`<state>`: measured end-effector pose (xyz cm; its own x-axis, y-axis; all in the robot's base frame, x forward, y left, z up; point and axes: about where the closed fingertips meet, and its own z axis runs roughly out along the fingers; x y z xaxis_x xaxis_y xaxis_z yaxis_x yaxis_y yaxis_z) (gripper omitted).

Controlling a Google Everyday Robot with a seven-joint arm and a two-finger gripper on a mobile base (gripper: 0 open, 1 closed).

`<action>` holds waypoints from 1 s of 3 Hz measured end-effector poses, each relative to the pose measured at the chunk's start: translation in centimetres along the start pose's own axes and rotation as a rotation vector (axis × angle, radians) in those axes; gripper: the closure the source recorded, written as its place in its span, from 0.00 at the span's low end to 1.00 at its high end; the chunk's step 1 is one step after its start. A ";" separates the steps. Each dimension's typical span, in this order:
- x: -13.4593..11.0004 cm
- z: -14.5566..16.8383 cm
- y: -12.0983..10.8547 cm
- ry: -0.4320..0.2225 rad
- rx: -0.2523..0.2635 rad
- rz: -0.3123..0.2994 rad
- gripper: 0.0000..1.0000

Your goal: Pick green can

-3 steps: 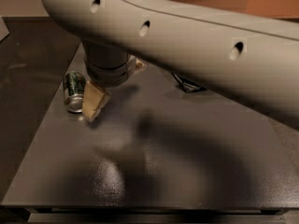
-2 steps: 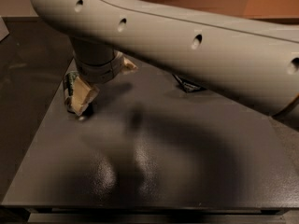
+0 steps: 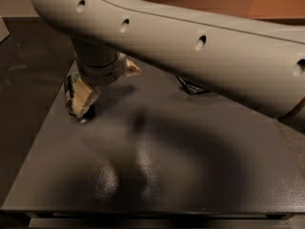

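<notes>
The green can (image 3: 71, 87) lies at the far left of the dark table (image 3: 157, 175), near its left edge. Only its left side shows; a tan finger pad (image 3: 85, 98) covers the rest. My gripper (image 3: 105, 86) hangs from the thick grey arm (image 3: 190, 42) that crosses the top of the view. It is to the right of the can, not yet centred over it, with its near finger above the can and in front of it in the view. The other tan finger (image 3: 129, 69) sticks out to the right, apart from the first, so the gripper is open. The can is not yet between the fingers.
A small dark object with pale markings (image 3: 191, 86) lies at the back of the table, mostly hidden under the arm. The table's left edge (image 3: 45, 128) runs close to the can, with dark floor beyond it.
The gripper has moved left and a little lower toward the can. Its near finger now covers most of the can. The can has not moved.
</notes>
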<state>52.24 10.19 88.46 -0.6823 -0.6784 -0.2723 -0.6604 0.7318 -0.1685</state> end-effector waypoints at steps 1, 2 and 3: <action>-0.7 -0.3 0.5 -0.002 -0.005 0.069 0.00; -2.3 -0.5 1.5 0.012 -0.018 0.118 0.00; -4.0 -0.1 2.6 0.046 -0.034 0.153 0.00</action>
<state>53.24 14.84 89.17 -0.7888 -0.5619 -0.2490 -0.5571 0.8248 -0.0962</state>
